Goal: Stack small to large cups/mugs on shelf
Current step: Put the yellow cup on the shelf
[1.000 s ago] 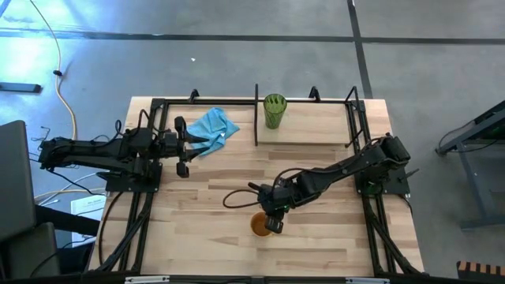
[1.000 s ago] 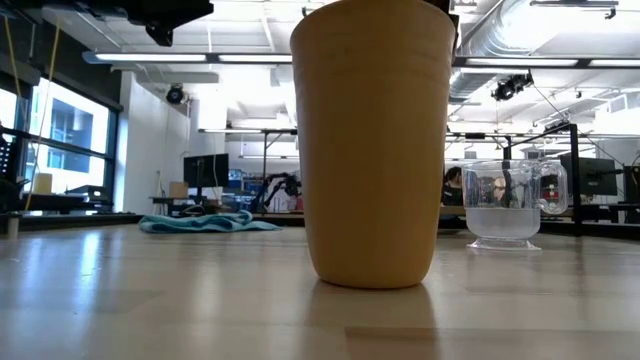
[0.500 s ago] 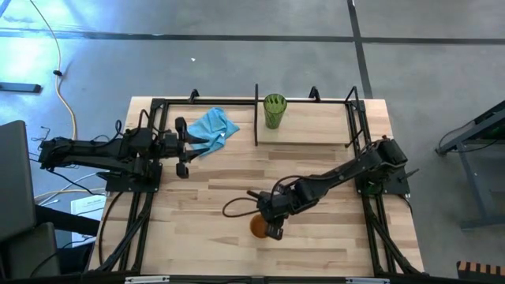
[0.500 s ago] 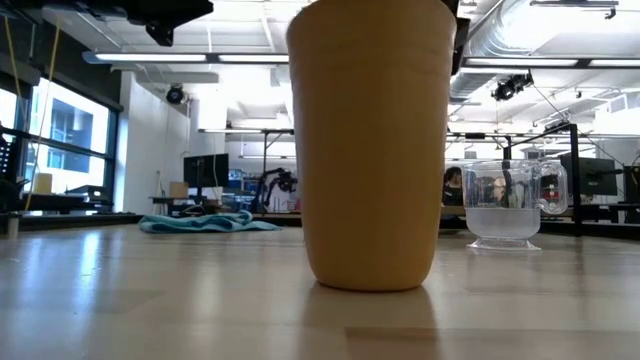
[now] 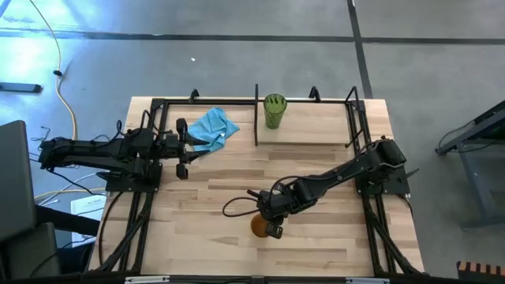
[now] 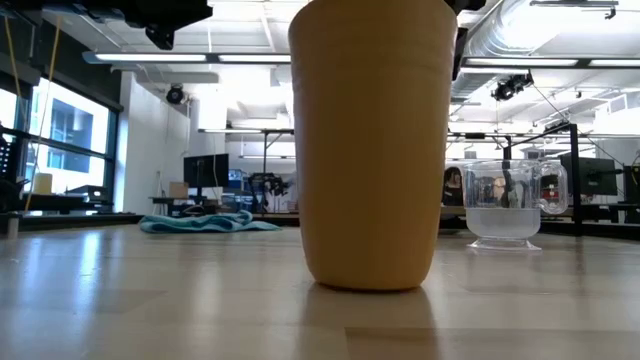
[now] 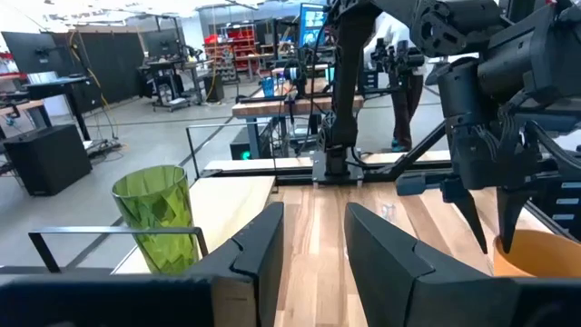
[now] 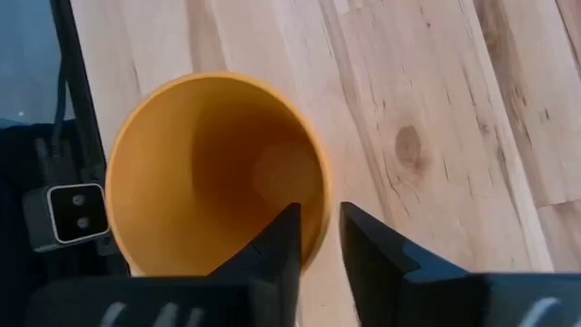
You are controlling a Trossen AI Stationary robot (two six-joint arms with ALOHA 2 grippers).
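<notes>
The orange cup [image 5: 256,226] stands upright on its base near the table's near edge and fills the low view [image 6: 370,150]. My right gripper [image 5: 273,229] points down over the cup's right rim. It is closing, with one finger inside the cup and one outside [image 8: 320,250]. The green ribbed tumbler [image 5: 274,110] stands on the shelf [image 5: 316,130] beside the black divider. The tiny clear glass [image 6: 505,205] stands on the tabletop behind the orange cup. My left gripper [image 7: 313,245] waits open at the table's left, by the blue cloth [image 5: 211,130]. My right gripper comes from above, pointing down, and straddles the orange cup's rim [image 8: 320,204] on the cup's right side, one finger inside and one outside. I cannot tell whether either finger touches the wall. The cup stands upright on the table.
A black cable loop [image 5: 234,205] sticks out from my right gripper, above the tabletop. The shelf's black frame and upright divider [image 5: 256,114] run along the far edge. Bare wood lies between the orange cup and the shelf.
My right gripper has moved a little toward the near edge and down at the orange cup's rim. The cup remains standing in nearly the same place.
</notes>
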